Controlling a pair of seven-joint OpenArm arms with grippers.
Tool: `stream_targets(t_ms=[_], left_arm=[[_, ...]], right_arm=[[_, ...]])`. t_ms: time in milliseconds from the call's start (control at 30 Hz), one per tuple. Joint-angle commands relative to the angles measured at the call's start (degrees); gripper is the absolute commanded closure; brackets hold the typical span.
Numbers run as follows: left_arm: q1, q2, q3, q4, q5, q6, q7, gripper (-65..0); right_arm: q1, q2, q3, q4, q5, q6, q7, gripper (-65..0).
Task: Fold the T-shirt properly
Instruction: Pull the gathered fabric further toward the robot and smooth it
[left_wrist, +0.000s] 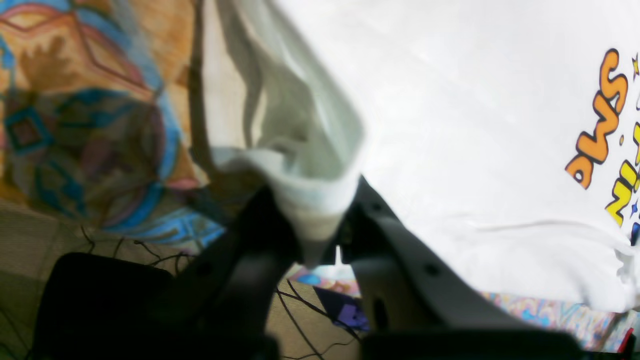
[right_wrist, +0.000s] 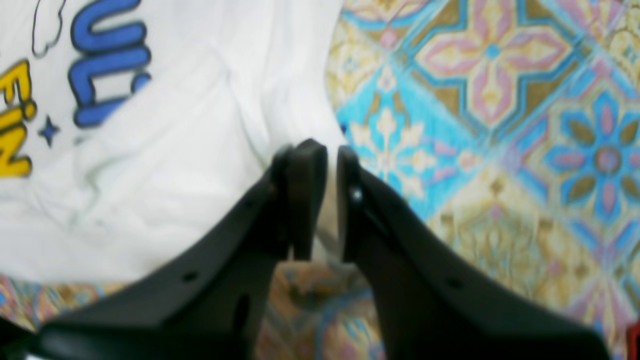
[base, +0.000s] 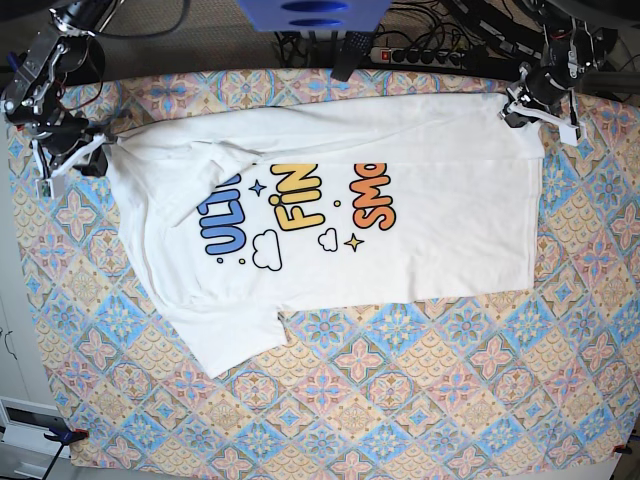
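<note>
The T-shirt (base: 440, 230) lies spread on the table, print side up, with a sleeve pointing toward the front left. My left gripper (base: 518, 108) is at the shirt's far right corner. In the left wrist view it (left_wrist: 320, 245) is shut on a bunched fold of the white T-shirt (left_wrist: 450, 125), lifted off the cloth. My right gripper (base: 100, 152) sits at the shirt's far left edge. In the right wrist view its jaws (right_wrist: 331, 155) stand a narrow gap apart, right at the hem of the T-shirt (right_wrist: 175, 175), with no cloth clearly pinched between them.
A colourful patterned tablecloth (base: 400, 400) covers the whole table. A power strip with cables (base: 420, 55) and a blue object (base: 310, 12) lie beyond the back edge. Past the table edge, the left wrist view shows loose cables on the floor (left_wrist: 300, 320).
</note>
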Motion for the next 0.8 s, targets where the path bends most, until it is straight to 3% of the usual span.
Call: stream_targets(t_ms=[0,133,333,467,667,767], left_arm=[[0.17,-0.60,-0.28,0.77,-0.38,-0.29,-0.57,0.0],[0.17,-0.60,-0.28,0.77,-0.38,-0.29,-0.57,0.0],[0.17,-0.60,-0.28,0.77,-0.38,-0.29,-0.57,0.0],[0.17,-0.60,-0.28,0.77,-0.38,-0.29,-0.65,0.0],[0.08,-0.60,-0.28,0.77,-0.38,-0.29,-0.65,0.0],[0.08,-0.51,-0.28,0.77,-0.38,-0.29,-0.65,0.0]], right_arm=[[-0.03,1.18,0.41,0.68,0.82,-0.03,0.98,-8.0],[-0.12,1.18,0.41,0.68,0.03,-0.03,0.98,-10.1],[-2.40,1.18,0.76,1.12,0.56,-0.03,0.98,-26.5],[-3.72,1.09,0.76,1.03,0.65,-0.03,0.98,-27.4],[-6.27,1.09,0.76,0.59,9.09,-0.03,1.15,-27.2],[-6.53,1.09,0.50,0.50,10.40,-0.03,1.06,-27.1]])
